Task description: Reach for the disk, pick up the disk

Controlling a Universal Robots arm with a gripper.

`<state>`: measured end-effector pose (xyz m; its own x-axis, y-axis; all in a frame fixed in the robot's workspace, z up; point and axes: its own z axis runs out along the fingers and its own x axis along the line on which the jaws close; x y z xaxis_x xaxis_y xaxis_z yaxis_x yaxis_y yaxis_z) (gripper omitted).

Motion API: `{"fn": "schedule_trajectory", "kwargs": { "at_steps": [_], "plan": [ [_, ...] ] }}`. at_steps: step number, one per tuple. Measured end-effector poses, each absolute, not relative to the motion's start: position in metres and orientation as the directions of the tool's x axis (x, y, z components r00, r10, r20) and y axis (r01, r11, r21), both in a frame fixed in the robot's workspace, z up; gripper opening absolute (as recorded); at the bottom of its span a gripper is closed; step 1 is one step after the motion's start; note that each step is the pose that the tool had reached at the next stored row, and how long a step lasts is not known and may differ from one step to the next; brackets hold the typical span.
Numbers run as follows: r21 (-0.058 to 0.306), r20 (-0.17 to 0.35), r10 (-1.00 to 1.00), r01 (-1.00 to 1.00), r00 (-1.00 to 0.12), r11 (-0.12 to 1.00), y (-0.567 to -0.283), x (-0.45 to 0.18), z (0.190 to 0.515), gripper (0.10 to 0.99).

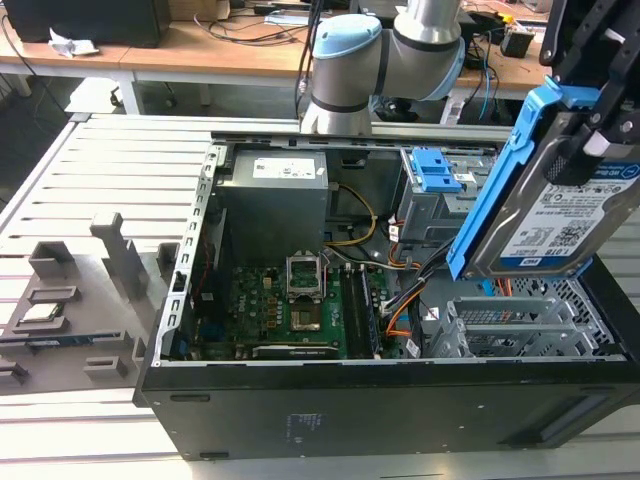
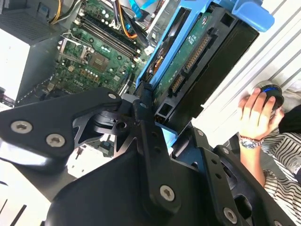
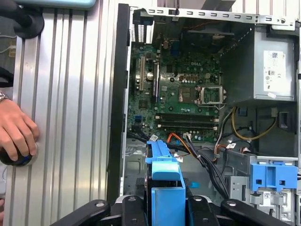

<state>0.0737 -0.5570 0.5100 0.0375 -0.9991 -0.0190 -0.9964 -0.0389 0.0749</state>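
Note:
The disk (image 1: 560, 205), a silver-grey drive with a white-and-blue label in a blue carrier frame, hangs tilted above the right end of the open computer case (image 1: 380, 400). My gripper (image 1: 598, 110) is shut on its upper end, black fingers on both sides. In the second wrist view the disk (image 2: 197, 61) sticks out from between the black fingers (image 2: 141, 106), its connector edge and blue frame showing, with my gripper (image 2: 162, 120) clamped on it. The first wrist view has the blue carrier (image 3: 164, 181) edge-on between the gripper (image 3: 165, 207) jaws, above the case interior.
Below lie the green motherboard (image 1: 290, 310), grey power supply (image 1: 275, 190) and drive cage with blue latches (image 1: 438, 170). A grey fixture tray (image 1: 70, 300) holding a small chip sits at the exterior view's left. A person's hand (image 3: 16, 134) rests on a round knob beside the case.

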Motion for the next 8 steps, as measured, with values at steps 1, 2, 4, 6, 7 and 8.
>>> {"fn": "schedule_trajectory", "kwargs": {
  "at_steps": [1, 2, 4, 6, 7, 8],
  "plan": [
    [0.075, -0.019, -0.999, -0.996, 0.038, -0.039, -0.559, 0.074, 0.51, 0.365],
    [0.075, -0.019, -0.999, -0.996, 0.038, -0.039, -0.561, 0.074, 0.51, 0.365],
    [0.075, -0.019, -0.999, -0.996, 0.038, -0.039, -0.565, 0.075, 0.51, 0.365],
    [0.076, -0.019, -0.999, -0.996, 0.038, -0.039, -0.568, 0.076, 0.51, 0.365],
    [0.076, -0.019, -0.999, -0.996, 0.038, -0.039, -0.57, 0.077, 0.51, 0.365],
    [0.077, -0.019, -0.999, -0.996, 0.038, -0.039, -0.573, 0.079, 0.51, 0.365]
  ]
}}
